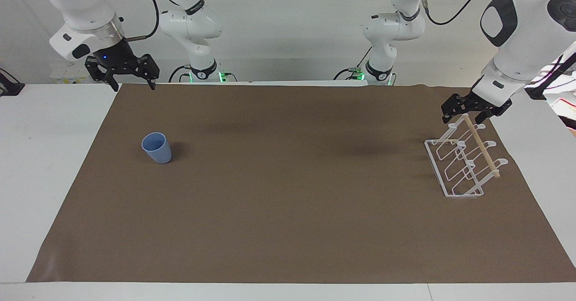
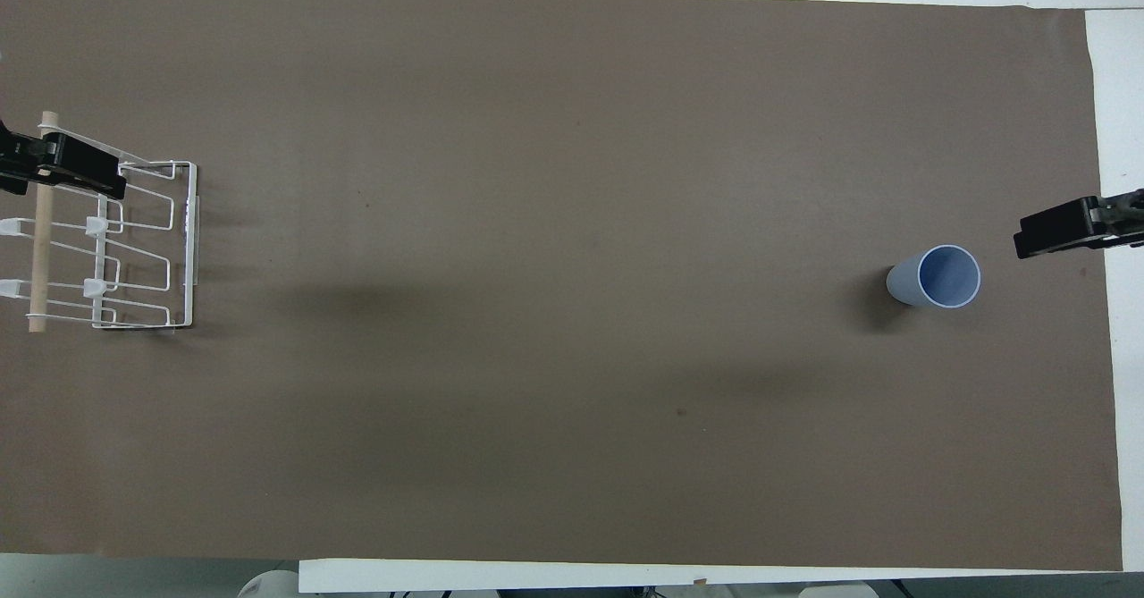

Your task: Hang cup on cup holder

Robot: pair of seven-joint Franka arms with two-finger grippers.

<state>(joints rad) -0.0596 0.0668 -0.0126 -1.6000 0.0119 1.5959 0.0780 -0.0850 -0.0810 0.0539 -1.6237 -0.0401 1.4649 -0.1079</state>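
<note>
The light-blue cup (image 1: 157, 148) stands upright, mouth up, on the brown mat toward the right arm's end; it also shows in the overhead view (image 2: 935, 277). The white wire cup holder (image 1: 463, 163) with its wooden dowel (image 1: 483, 148) stands at the left arm's end, and shows in the overhead view (image 2: 134, 249). My left gripper (image 1: 465, 114) is open over one end of the dowel, a finger on each side of it; it also shows in the overhead view (image 2: 43, 169). My right gripper (image 1: 131, 79) is open and empty, raised over the mat's edge, apart from the cup; the overhead view (image 2: 1072, 227) shows it too.
A brown mat (image 1: 288, 202) covers most of the white table (image 1: 45, 157). The arms' bases (image 1: 202, 71) stand at the robots' edge of the table.
</note>
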